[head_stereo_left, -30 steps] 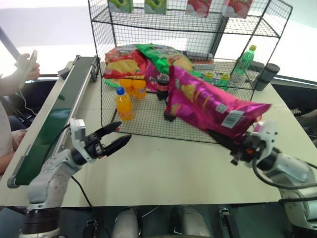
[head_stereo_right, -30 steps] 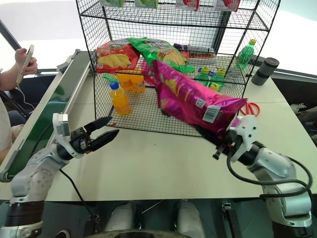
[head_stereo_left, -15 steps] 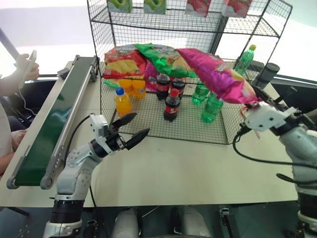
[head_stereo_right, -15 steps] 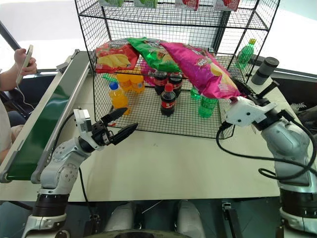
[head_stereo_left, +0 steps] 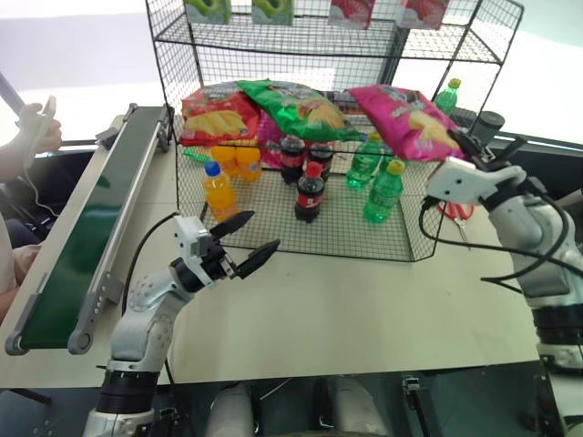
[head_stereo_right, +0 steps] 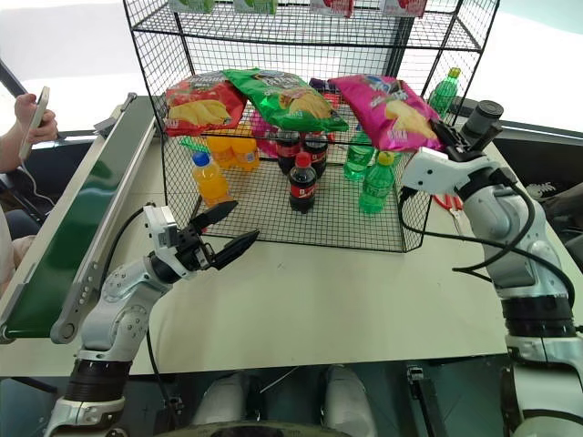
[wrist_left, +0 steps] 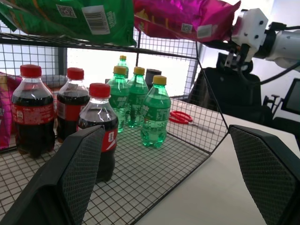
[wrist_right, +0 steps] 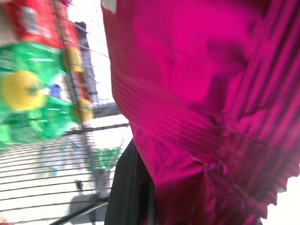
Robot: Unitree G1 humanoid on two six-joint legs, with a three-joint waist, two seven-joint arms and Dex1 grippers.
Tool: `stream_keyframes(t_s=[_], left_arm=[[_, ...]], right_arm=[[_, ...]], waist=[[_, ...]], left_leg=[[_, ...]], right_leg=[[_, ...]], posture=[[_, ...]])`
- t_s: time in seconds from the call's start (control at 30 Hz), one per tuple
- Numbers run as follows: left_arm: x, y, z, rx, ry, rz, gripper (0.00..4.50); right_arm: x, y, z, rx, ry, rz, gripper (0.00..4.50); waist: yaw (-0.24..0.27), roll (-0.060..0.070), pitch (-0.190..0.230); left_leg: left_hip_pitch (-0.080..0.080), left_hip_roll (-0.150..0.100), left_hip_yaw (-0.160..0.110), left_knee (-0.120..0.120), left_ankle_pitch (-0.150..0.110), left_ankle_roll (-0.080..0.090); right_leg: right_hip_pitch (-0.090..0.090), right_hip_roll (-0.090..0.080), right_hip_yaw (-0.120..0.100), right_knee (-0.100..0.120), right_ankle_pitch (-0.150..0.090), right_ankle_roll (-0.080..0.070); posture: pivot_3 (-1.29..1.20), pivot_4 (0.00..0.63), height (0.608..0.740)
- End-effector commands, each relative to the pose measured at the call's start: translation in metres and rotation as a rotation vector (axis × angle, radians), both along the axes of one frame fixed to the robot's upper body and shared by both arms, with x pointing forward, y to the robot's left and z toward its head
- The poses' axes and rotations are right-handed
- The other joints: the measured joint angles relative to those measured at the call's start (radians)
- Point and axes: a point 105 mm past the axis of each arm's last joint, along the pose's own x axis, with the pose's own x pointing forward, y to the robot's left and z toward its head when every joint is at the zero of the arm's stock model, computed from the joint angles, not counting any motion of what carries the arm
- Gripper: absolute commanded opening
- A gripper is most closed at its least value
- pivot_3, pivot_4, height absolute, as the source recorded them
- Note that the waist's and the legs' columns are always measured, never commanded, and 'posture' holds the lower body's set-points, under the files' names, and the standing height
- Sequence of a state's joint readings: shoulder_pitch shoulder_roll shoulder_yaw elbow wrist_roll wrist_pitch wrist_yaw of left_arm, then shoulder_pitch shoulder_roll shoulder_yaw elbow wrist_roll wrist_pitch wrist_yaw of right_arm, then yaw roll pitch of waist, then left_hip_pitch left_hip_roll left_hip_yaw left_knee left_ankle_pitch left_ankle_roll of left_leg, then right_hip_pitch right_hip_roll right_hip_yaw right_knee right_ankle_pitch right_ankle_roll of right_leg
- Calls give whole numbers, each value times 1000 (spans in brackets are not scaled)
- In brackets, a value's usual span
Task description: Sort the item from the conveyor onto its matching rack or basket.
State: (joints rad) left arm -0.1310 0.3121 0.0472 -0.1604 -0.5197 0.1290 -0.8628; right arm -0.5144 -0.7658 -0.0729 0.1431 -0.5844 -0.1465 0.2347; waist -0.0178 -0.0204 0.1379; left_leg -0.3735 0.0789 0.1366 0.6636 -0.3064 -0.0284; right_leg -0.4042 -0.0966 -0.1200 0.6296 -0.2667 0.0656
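So we're at the placing step. The conveyor [head_stereo_left: 86,246] on the left has nothing on its belt, and the left gripper [head_stereo_left: 246,244] just hangs over the worktop [head_stereo_left: 346,309] in front of the rack [head_stereo_left: 301,55], fingers spread wide and holding nothing.

Rack contents, left to right: on the chip tier there's a red chip bag [head_stereo_left: 217,114], then a green chip bag [head_stereo_left: 296,107]. The pink chip bag [head_stereo_left: 405,116] is the one being sorted. It's still held just above that tier at the right end next to the green one. Below, on the bottom tier: orange soda bottles [head_stereo_left: 219,191], cola bottles [head_stereo_left: 308,191], green soda bottles [head_stereo_left: 383,193]. The top shelf has small green and red packs, too cropped to read.

The right gripper [head_stereo_left: 460,146] is up at the rack's right side with its fingers clamped on the crimped end of the pink bag. I think most of the bag's weight is still on the gripper, but hard to be sure from this angle.

Next move, I reckon: let go of the seam, then pull the arm straight back out without snagging the wire grid or dragging the bag off the edge.
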Motion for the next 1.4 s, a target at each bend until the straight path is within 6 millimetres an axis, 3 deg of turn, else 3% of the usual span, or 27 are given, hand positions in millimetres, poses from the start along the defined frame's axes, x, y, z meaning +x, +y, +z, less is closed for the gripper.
stream_keyframes(t_s=[0.03,0.33,0.53,0.63,0.67,0.83,1.03,1.17,1.33,1.4], left_arm=[[-2,-4,9,7,-55,1,4500],[-4,-6,4,18,-47,5,4500],[-6,-8,3,19,-50,10,4500],[-8,-10,1,23,-47,8,4500],[-8,-10,0,23,-45,8,4500],[-8,-12,-1,31,-44,8,4500],[-10,-14,-5,60,-48,4,4500],[-10,-14,-8,60,-40,6,4500],[-10,-14,-9,63,-42,5,4500],[-10,-15,-9,65,-42,5,4500]], right_arm=[[6,-1,10,42,-34,-29,163],[29,0,14,91,-8,-81,163],[32,-7,11,98,18,-103,163],[30,-8,11,122,28,-93,1699],[30,-7,11,125,31,-91,1949],[28,-1,16,219,64,-32,4331],[17,6,3,324,217,72,4424],[10,6,10,469,248,143,4424],[5,22,12,654,318,266,4424],[4,25,16,649,304,279,4424]], waist=[[1,0,0],[1,1,1],[2,1,1],[1,1,1],[1,1,1],[1,1,0],[1,1,0],[0,1,0],[-1,1,0],[1,2,1]], left_leg=[[0,0,0,0,0,0],[-1,0,0,0,0,0],[-1,0,1,0,0,0],[-1,0,1,0,0,0],[0,0,1,0,0,0],[0,0,1,0,0,0],[0,0,0,0,0,1],[0,1,0,0,-1,2],[0,1,0,0,-3,5],[0,1,0,0,-3,5]], right_leg=[[0,0,0,0,0,0],[0,0,0,0,0,0],[0,0,0,0,0,0],[0,0,0,0,0,0],[0,0,0,0,0,0],[0,0,0,0,0,0],[0,0,0,0,0,0],[1,0,0,0,0,0],[0,0,0,1,0,0],[0,0,0,1,0,0]], posture=[[0,150,726],[0,150,726],[0,150,726],[0,150,726],[0,150,726],[0,150,726],[0,150,726],[0,150,726],[0,150,726],[0,150,726]])
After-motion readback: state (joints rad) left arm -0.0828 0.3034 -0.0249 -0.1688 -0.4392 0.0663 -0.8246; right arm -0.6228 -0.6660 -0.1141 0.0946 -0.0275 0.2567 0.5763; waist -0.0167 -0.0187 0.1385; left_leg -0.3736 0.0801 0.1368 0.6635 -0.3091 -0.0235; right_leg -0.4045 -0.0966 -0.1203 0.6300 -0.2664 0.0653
